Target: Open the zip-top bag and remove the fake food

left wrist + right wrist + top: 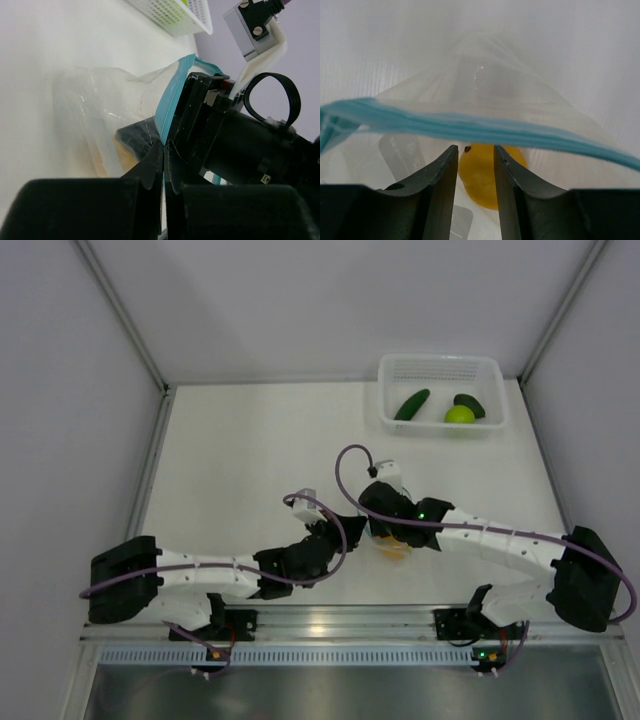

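The clear zip-top bag [95, 107] lies mid-table between both grippers, its light blue zip strip [470, 127] stretched across the right wrist view. My left gripper [164, 145] is shut on the zip strip [170, 100]. My right gripper [475, 148] is open at the bag's mouth, its fingers either side of the orange round fruit [487, 175], which lies just beyond the tips. In the top view the fruit [394, 546] shows under my right gripper [385, 526], with my left gripper [322, 537] beside it. The cucumber [411, 404], lime-green ball [459, 414] and dark green oval [470, 403] lie in the basket.
The white mesh basket [440, 366] stands at the back right of the table; its corner also shows in the left wrist view [185, 22]. Grey walls enclose the table on three sides. The right arm's camera mount and cable [255, 30] sit close to my left gripper.
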Controlling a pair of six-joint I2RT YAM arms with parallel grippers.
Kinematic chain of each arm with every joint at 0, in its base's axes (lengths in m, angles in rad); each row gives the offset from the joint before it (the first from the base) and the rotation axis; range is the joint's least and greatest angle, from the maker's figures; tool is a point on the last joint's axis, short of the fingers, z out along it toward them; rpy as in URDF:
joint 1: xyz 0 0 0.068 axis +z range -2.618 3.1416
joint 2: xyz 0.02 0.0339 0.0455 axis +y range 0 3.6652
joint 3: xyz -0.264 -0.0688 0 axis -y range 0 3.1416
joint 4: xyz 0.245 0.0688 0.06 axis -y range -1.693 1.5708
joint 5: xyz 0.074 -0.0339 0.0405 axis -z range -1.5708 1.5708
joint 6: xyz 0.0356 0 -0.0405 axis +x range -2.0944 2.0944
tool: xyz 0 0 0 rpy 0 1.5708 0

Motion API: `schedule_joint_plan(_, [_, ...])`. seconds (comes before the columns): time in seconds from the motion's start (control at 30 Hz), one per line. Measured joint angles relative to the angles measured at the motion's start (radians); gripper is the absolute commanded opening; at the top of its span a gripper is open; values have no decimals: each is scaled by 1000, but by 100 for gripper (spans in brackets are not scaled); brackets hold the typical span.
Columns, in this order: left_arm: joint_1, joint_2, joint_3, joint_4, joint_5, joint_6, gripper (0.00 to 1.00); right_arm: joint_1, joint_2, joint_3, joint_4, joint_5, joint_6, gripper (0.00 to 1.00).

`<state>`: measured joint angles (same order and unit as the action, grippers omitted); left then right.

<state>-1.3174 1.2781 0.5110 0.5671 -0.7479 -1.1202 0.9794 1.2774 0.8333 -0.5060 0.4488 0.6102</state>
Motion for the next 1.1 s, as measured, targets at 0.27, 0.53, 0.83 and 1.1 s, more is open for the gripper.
schedule_joint_plan(0.27, [1, 39, 158, -245, -82, 33, 0, -1, 78, 111, -102, 37, -63, 40])
schedule_joint_plan(0.53, [0, 63, 195, -372, -77, -6, 0, -1, 97, 89, -108, -78, -98, 44])
schedule_joint_plan(0.83, [-8, 145, 277, -528, -58, -19, 0, -17, 112, 82, -156, -123, -162, 54])
schedule_joint_plan(1.1, [-13, 209, 312, -560, -22, -23, 0, -31, 145, 83, -216, -130, -183, 53])
